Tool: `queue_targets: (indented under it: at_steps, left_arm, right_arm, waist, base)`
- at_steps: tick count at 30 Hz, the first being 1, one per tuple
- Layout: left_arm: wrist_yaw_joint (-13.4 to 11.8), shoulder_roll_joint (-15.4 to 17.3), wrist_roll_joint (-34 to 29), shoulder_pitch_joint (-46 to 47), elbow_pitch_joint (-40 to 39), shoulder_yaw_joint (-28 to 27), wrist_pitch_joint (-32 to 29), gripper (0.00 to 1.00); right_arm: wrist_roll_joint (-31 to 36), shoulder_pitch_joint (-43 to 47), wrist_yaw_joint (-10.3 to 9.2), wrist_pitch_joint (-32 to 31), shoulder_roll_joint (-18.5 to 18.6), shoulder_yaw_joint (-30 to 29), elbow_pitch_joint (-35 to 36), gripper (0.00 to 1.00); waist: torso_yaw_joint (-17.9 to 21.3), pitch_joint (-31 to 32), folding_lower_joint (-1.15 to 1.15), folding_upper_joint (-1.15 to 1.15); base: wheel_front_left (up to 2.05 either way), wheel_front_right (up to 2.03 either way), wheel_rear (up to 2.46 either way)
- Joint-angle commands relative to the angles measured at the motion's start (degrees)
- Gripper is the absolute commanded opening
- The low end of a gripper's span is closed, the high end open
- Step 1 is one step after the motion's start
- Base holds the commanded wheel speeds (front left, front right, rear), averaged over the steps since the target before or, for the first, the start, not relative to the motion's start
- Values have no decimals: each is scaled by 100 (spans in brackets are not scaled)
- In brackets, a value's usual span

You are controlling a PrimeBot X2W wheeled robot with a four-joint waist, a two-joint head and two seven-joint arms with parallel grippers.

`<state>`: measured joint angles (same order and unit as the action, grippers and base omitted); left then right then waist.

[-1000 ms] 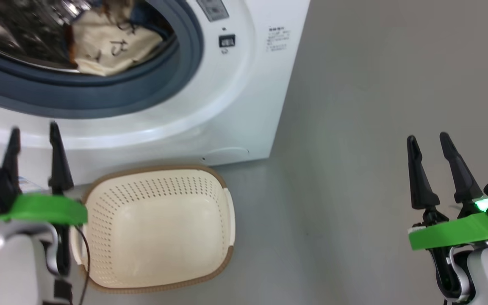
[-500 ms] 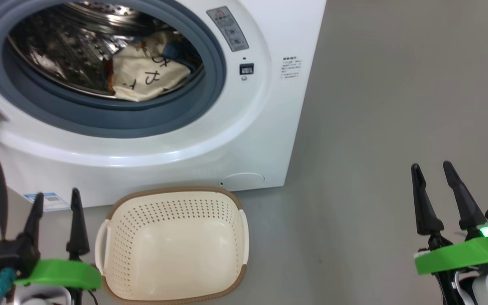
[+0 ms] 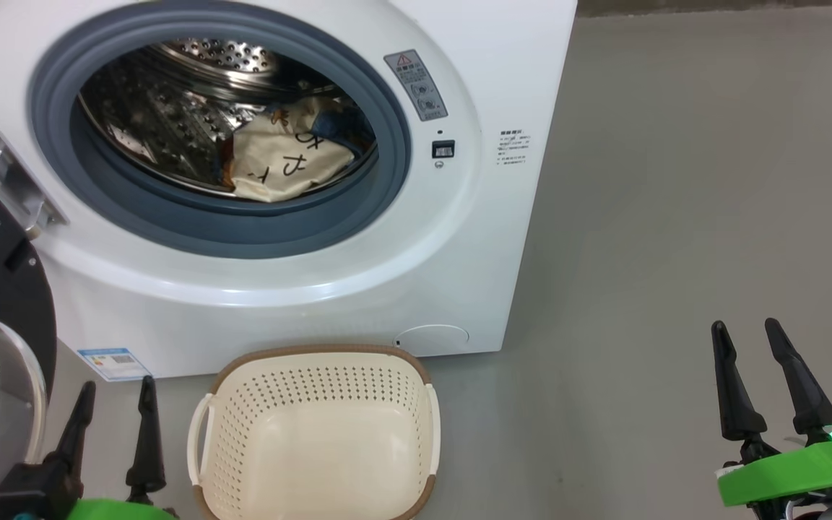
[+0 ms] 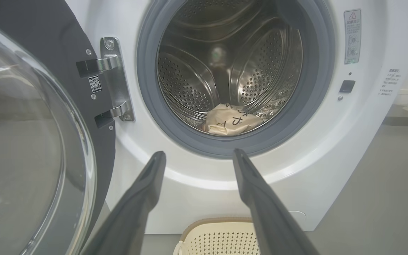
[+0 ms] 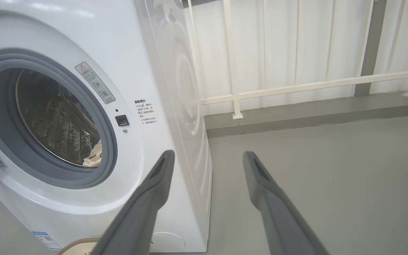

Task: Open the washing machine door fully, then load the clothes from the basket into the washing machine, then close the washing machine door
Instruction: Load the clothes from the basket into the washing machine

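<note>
left gripper (image 3: 117,383): fingers spread wide, nothing held, nothing touched; hanging low just left of the basket (image 3: 318,352), pointed at the washing machine (image 3: 459,274)

right gripper (image 3: 744,325): same deal, wide apart and empty, out over bare floor (image 3: 676,217), well clear of the machine

clothes (image 3: 282,159): lying in the drum (image 3: 170,123), cream piece with black scribbles on top, bit of blue tucked behind

basket: on the floor right in front of the machine, bare inside as far as visible

washing machine door (image 3: 4,289): swung out to the left on its metal hinge (image 4: 113,78), glass bulge just beside the left gripper
</note>
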<state>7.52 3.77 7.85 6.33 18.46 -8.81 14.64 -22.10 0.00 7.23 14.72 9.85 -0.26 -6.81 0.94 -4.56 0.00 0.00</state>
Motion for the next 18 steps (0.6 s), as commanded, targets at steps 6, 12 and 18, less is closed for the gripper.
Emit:
queue_targets:
  at_steps: [6, 12, 18]
  left_arm:
    - [-4, 106, 92, -84, -251, -128, 36, 100]
    - [-4, 96, 154, -126, -252, -115, 36, 100]
    - [-4, 92, 175, -138, -274, -148, 36, 100]
  right_arm:
    - [16, 58, 25, 28, 123, 113, 144, 100]
    - [23, 72, 25, 28, 141, 129, 163, 100]
    - [24, 73, 25, 28, 144, 131, 168, 100]
  waist:
    - [-48, 134, 0, 0]
    - [-47, 157, 0, 0]
    - [-37, 135, 0, 0]
  base:
    - [0, 0, 0]
    - [0, 0, 0]
    - [-1, 1, 0]
